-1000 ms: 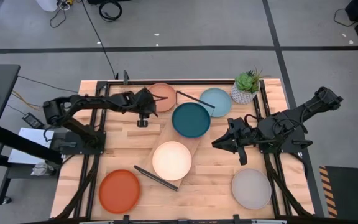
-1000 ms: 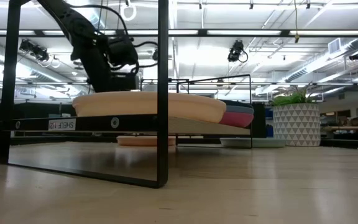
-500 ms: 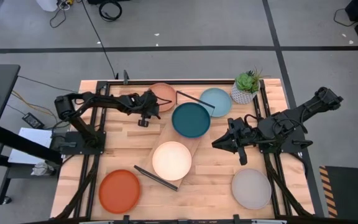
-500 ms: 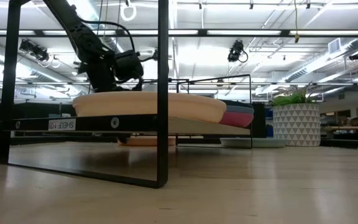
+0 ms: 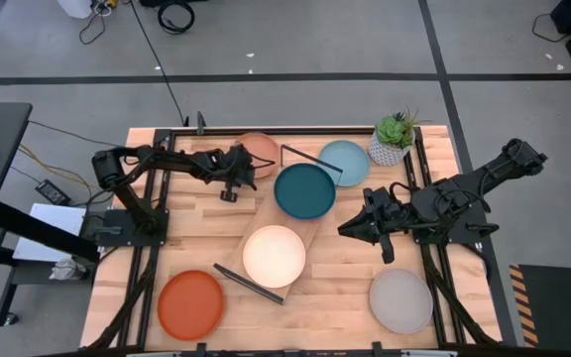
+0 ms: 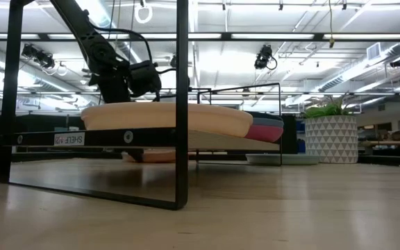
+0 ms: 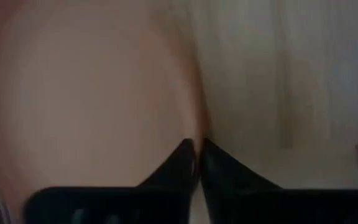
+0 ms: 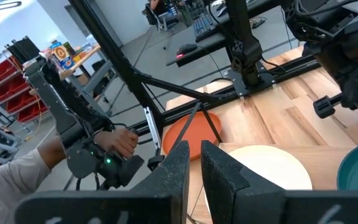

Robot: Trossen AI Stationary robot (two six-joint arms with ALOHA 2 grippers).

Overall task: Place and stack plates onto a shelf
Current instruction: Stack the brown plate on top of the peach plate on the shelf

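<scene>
The salmon plate (image 5: 265, 149) lies flat on the table at the far side, left of the shelf. My left gripper (image 5: 249, 169) is at this plate's near rim and shut on it; in the low view its fingertips show below the shelf. The shelf (image 5: 266, 213) runs slantwise across the table's middle. It carries the dark teal plate (image 5: 304, 190) and the cream plate (image 5: 274, 256). My right gripper (image 5: 345, 229) hangs high over the table right of the shelf, its fingers (image 8: 180, 163) nearly together with nothing between them. My left gripper pinches the salmon plate's near rim (image 7: 197, 127) between its two fingers, one over the plate's inner side and one outside the rim. The fingers slant down from the table's left. The plate rests on the table.
A light blue plate (image 5: 345, 163) and a white potted plant (image 5: 393, 140) stand at the far right. An orange plate (image 5: 190, 304) lies near left, a grey plate (image 5: 400, 300) near right. A magenta edge (image 6: 264, 132) shows under the teal plate. A person's hand (image 8: 120, 143) shows beyond the table.
My left gripper has come down toward the salmon plate's near rim, rolled a little, and shut on that rim. My right arm has kept still.
</scene>
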